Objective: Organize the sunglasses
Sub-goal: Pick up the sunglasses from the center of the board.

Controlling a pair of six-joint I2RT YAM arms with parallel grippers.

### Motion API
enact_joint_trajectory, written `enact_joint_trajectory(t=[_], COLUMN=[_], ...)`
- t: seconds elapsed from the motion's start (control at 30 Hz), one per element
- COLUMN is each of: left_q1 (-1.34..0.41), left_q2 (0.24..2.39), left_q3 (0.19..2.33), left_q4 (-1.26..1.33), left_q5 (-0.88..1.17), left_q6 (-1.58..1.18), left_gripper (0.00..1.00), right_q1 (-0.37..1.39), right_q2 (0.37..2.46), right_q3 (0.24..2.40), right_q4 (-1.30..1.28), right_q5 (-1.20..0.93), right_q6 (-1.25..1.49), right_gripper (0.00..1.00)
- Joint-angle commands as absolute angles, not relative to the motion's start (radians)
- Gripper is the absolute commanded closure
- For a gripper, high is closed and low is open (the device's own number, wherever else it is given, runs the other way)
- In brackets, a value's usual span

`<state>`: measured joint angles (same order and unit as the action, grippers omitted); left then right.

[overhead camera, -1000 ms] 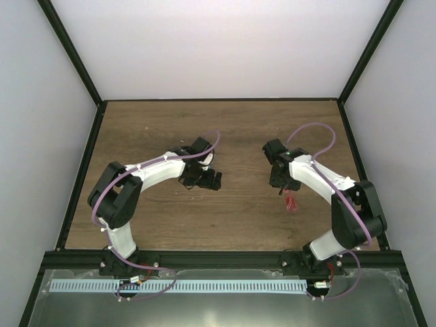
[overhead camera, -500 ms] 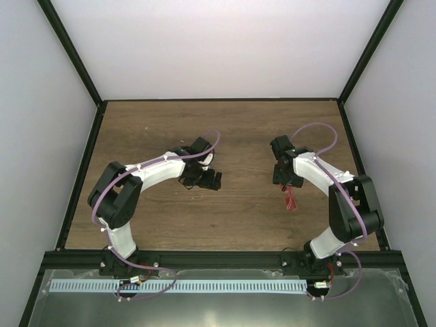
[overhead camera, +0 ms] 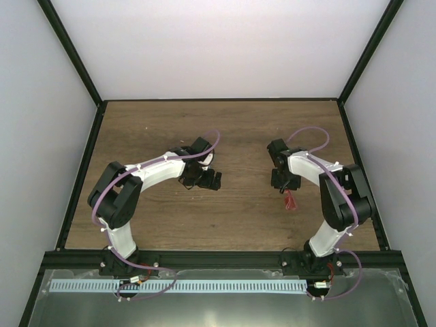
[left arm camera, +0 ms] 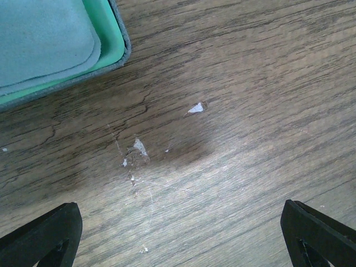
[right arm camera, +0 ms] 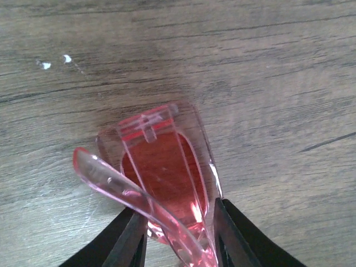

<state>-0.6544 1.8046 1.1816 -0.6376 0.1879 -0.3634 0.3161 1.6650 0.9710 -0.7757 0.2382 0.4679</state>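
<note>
The sunglasses (right arm camera: 161, 167), translucent red with slim arms, lie folded on the wooden table. In the top view the sunglasses (overhead camera: 291, 201) show as a small red shape just below the right wrist. My right gripper (right arm camera: 178, 222) has both black fingers pressed against the sides of the frame, one temple arm sticking out to the left. My right gripper (overhead camera: 286, 187) points down over them. My left gripper (left arm camera: 178, 222) stands wide open over bare wood with nothing between its fingers, and in the top view my left gripper (overhead camera: 208, 180) sits mid-table.
A corner of the oblong case (left arm camera: 119, 41), grey rim with green lining, shows at the top left of the left wrist view, with a light blue cloth (left arm camera: 44, 39) inside. White flecks (left arm camera: 194, 108) mark the wood. Black frame posts and pale walls bound the table (overhead camera: 150, 122).
The right arm's elbow has drawn in and its wrist has shifted slightly left over the sunglasses. The sunglasses stay at the same spot. The left arm has not moved.
</note>
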Motion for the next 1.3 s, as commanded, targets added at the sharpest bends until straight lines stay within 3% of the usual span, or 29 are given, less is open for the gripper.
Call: enact_joint_trajectory(t=[0.0,0.13,0.47,0.8,1.07,1.27], left_q1=[-0.649,-0.649,-0.647,-0.640,-0.575,-0.426], left_q2=[1.811,1.820,1.820,1.729,1.631,1.611], left_q3=[1.174,1.178,1.183,1.211,1.250,1.290], left_q4=[-0.630,-0.629,-0.632,-0.624,-0.632,-0.667], left_q5=[0.188,0.198,0.194,0.129,0.092,0.000], left_q6=[-0.361,-0.359,-0.359,-0.348,-0.324,-0.293], left_gripper=[0.00,0.00,0.00,0.00,0.00,0.00], right_q1=[0.304,0.303,0.305,0.304,0.309,0.317], right_q2=[1.687,1.706,1.777,1.732,1.719,1.705], right_q3=[1.002,1.049,1.172,1.164,1.163,1.155], right_q4=[-0.787,-0.796,-0.815,-0.795,-0.789,-0.783], right_q5=[0.282,0.280,0.227,0.165,0.102,0.082], right_q6=[0.482,0.482,0.482,0.501,0.519,0.527], right_gripper=[0.68,0.78,0.84,0.94,0.95,0.95])
